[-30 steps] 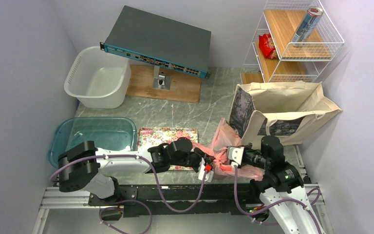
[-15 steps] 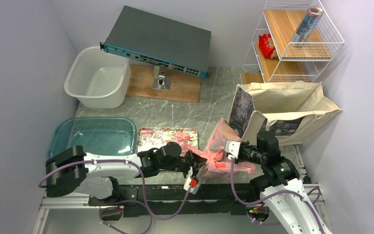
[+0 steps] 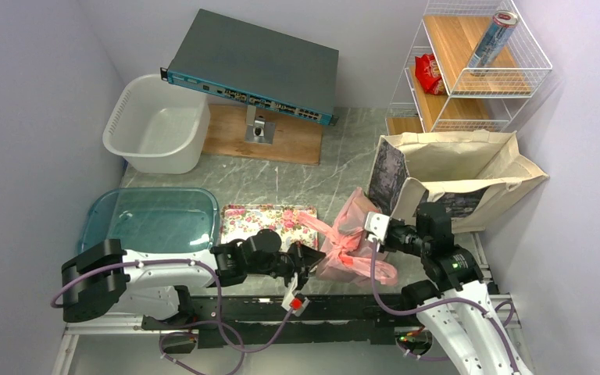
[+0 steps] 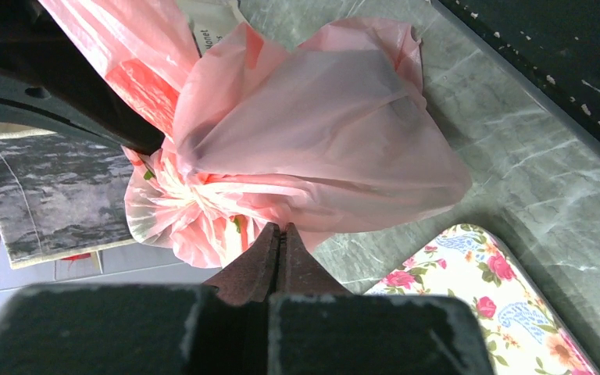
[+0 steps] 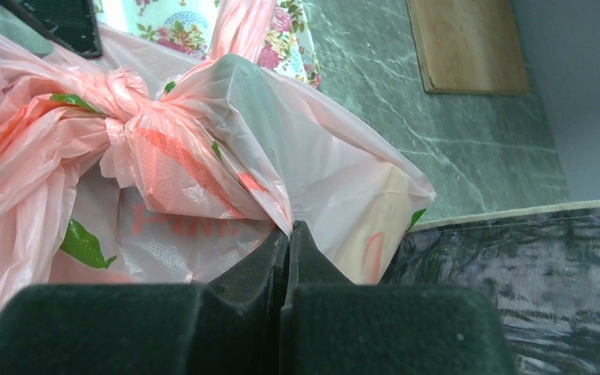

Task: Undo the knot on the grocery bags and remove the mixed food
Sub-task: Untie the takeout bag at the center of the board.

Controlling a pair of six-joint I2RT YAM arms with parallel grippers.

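pulling the tie loose seems the reason for this two-sided hold. from above, the pink bag [image 3: 351,258] lies on the counter [image 3: 297,168] near its front edge, between the floral tray [image 3: 250,219] and the canvas tote [image 3: 453,168]. the left end effector [image 3: 315,259] is at its left flank and the right end effector [image 3: 362,238] at its right.

left wrist: tips together, nipping a fold of film under the knot [image 4: 199,187].

right wrist: tips together on a fold beside the knot [image 5: 129,94]. its long axis appears to run left-right, with one tail reaching far-left over the tray.
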